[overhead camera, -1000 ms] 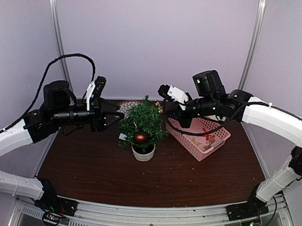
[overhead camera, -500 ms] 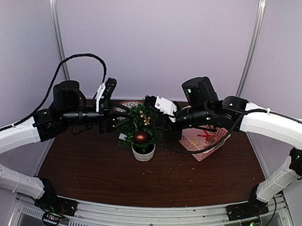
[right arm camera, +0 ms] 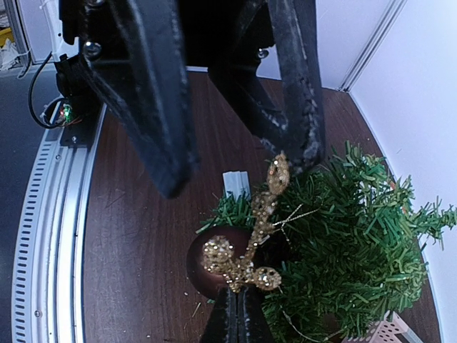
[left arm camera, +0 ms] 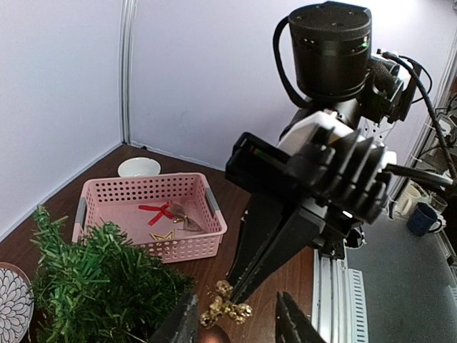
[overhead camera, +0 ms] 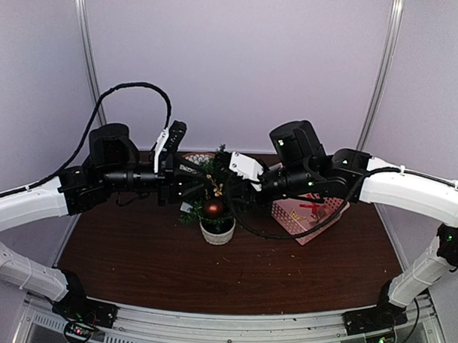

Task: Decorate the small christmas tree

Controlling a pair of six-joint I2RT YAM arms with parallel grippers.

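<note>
2 grippers: right gripper (right arm camera: 238,304) pinched on gold ornament (right arm camera: 246,246); left gripper (left arm camera: 235,325) fingers apart, straddling it.
Tree: small christmas tree (right arm camera: 350,229) stands mid table (overhead camera: 135,266), just under both.
Handling: prob. light, tippy, needles soft; hold by pot (overhead camera: 217,231).

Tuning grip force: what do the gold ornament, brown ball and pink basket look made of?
Gold ornament: glitter-coated, grainy sparkle; core unclear. Brown ball: smooth with a soft highlight, likely plastic, possibly glass. Pink basket: moulded plastic, matte, perforated walls.

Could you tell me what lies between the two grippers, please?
A gold glitter ornament, pinched by the right gripper, extending into the left gripper; right wrist view.
</note>
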